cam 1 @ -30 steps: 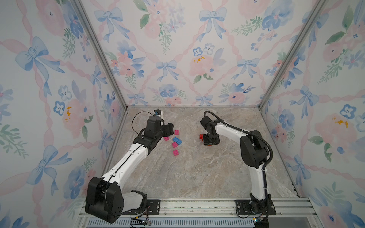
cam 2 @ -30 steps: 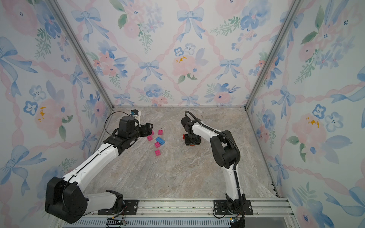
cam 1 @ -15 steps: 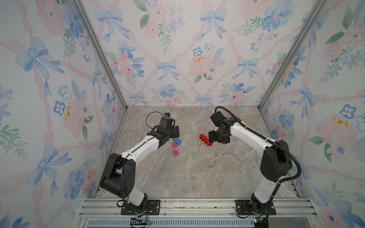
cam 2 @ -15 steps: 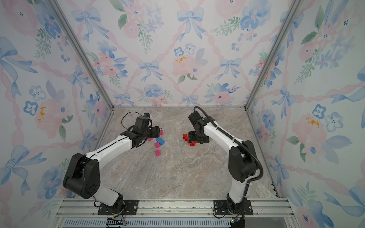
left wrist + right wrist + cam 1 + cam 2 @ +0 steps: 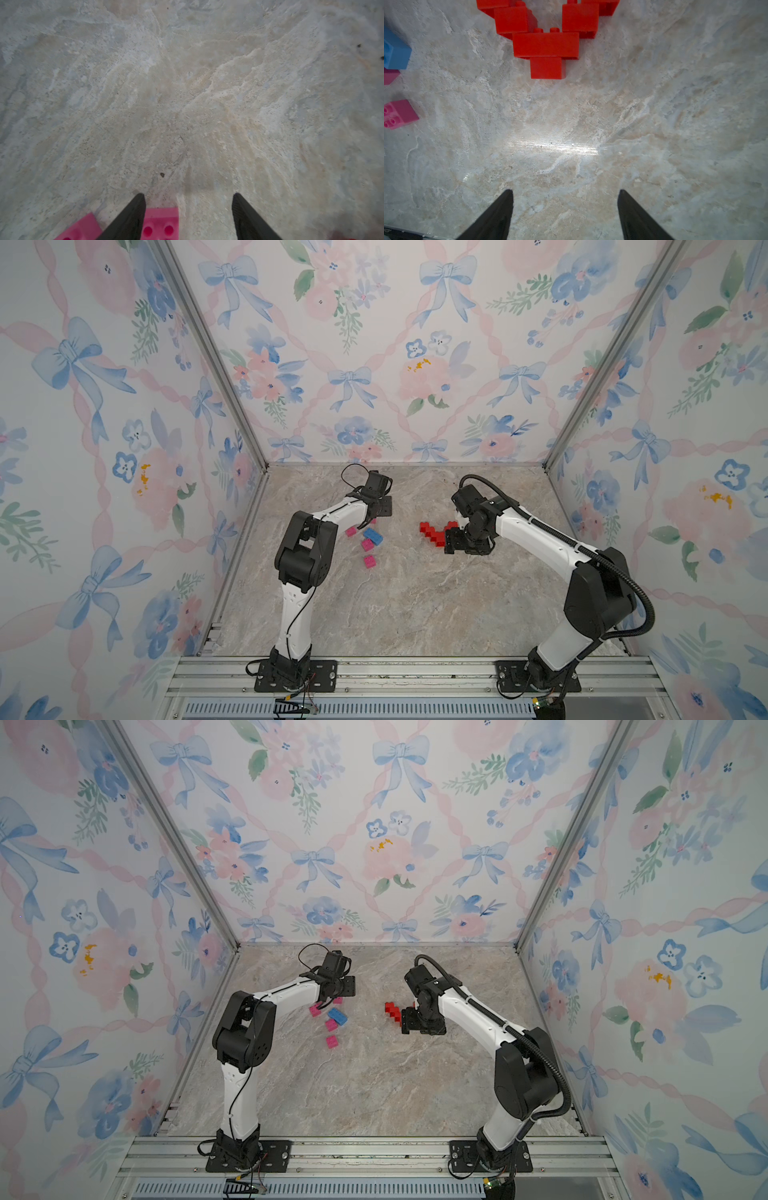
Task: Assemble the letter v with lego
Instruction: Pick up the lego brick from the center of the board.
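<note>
Red lego [image 5: 546,46]: six bricks countable in the right wrist view, all joined in one V-shaped cluster. Its upper ends run past the frame edge, so the full total cannot be told.
Pink lego [image 5: 367,546]: four loose bricks in both top views, one partly hidden.
Blue lego [image 5: 372,536]: one.
Arms: two, a left arm [image 5: 340,510] and a right arm [image 5: 536,535].
End effectors: two, a left end effector [image 5: 188,196] and a right end effector [image 5: 565,192], each with two fingers.
Counter [image 5: 415,605]: one.

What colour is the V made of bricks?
The V is red, clearest in the right wrist view.
</note>
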Robot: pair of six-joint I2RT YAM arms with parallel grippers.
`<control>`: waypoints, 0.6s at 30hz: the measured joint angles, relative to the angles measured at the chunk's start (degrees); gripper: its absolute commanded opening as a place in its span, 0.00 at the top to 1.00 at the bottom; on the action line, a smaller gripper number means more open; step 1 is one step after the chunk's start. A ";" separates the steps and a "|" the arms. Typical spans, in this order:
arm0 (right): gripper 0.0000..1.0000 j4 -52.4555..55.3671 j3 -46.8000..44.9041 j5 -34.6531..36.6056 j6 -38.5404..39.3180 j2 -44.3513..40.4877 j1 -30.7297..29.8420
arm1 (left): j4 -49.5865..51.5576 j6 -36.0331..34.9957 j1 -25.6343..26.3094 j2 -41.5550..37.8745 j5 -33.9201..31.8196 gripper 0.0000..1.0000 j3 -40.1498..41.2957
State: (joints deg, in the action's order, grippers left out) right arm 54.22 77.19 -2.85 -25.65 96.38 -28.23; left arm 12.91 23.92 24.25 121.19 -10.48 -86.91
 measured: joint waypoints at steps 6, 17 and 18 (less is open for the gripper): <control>0.21 -0.96 -1.09 -1.09 0.90 0.00 1.73 | 2.25 1.73 0.00 1.66 -1.73 0.29 0.00; 0.21 -1.66 -2.25 -1.53 1.53 -0.04 3.87 | 1.99 4.70 0.87 2.12 -3.58 0.68 1.51; 0.22 -1.84 -2.43 -1.51 1.66 -0.09 3.87 | 2.03 4.79 0.94 1.99 -3.72 0.70 1.62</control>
State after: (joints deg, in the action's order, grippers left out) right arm 52.38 74.76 -4.36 -23.99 96.29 -24.36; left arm 14.94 28.71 25.19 123.17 -14.20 -85.30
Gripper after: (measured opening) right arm 0.789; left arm 0.346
